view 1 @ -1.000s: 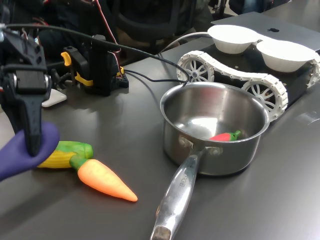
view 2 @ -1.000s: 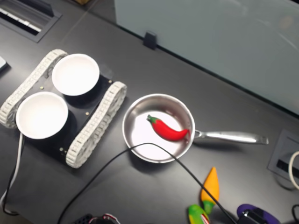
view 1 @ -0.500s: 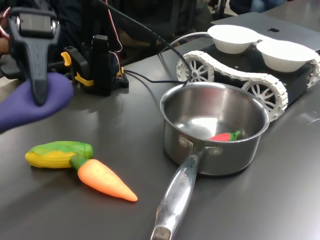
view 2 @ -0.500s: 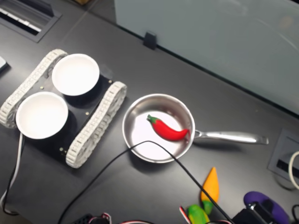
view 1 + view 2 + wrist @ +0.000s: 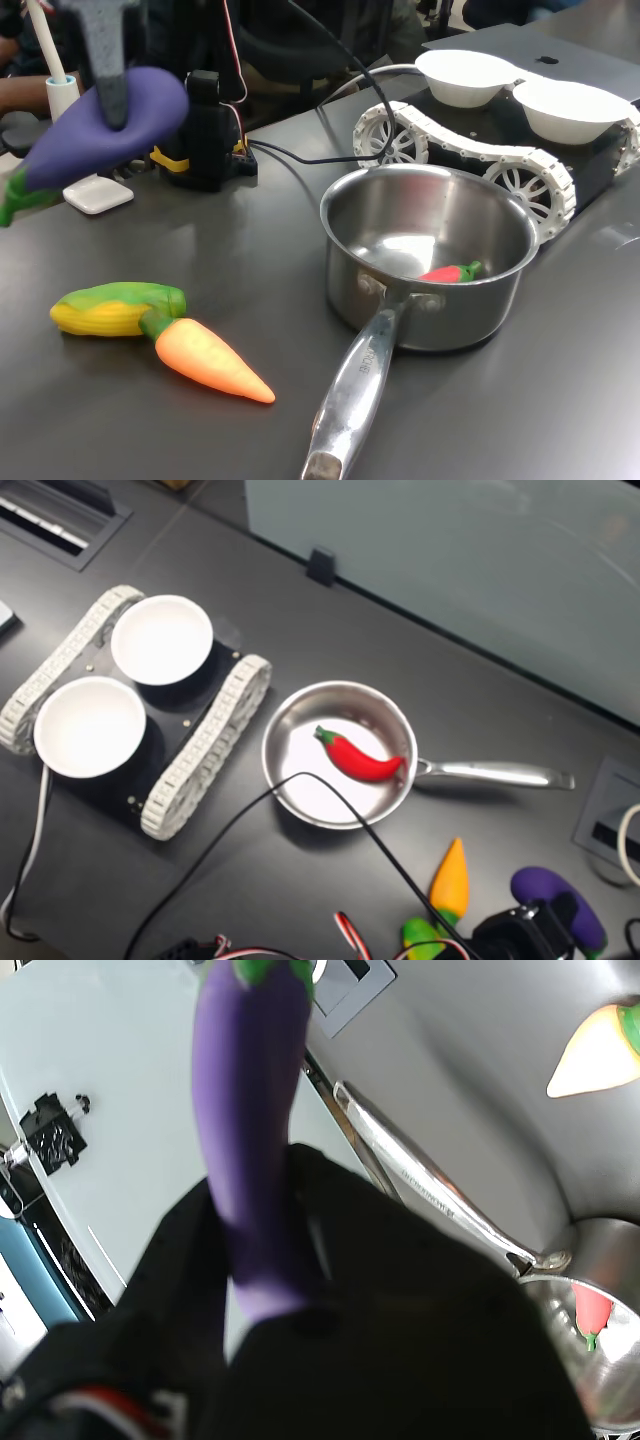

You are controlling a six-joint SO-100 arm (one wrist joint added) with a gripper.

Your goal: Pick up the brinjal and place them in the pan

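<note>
In the wrist view, the long purple brinjal with the green stem cap (image 5: 245,1130) is clamped in the black gripper (image 5: 270,1290). Its long axis runs straight out of the gripper, green cap at the far end. Beyond it lie the long steel handle and part of the rim of the round shiny stainless-steel pan (image 5: 600,1360), with a small red chilli (image 5: 590,1310) inside and the tip of an orange carrot (image 5: 595,1055) off to one side.

In the first exterior view, the brinjal (image 5: 100,135) hangs in the air at about 10 o'clock from the pan (image 5: 430,255), well apart from it and clear of the dark grey table (image 5: 250,250). It is tilted: the rounded purple end points up toward 2 o'clock and the green cap down toward 8 o'clock. A blurred grey finger (image 5: 108,50) of the gripper presses on its upper side. Below it on the table lie a yellow-and-green corn cob (image 5: 115,308) and the carrot (image 5: 210,360), touching. Two white bowls (image 5: 520,85) sit on a white tracked vehicle (image 5: 470,150) behind the pan.

In the second exterior view, the brinjal (image 5: 560,905) is at 4 o'clock from the pan (image 5: 340,755), beyond the handle, its axis running from 10 to 4 o'clock. The gripper (image 5: 525,935) holds it; the cap is partly visible at the 4 o'clock end.
</note>
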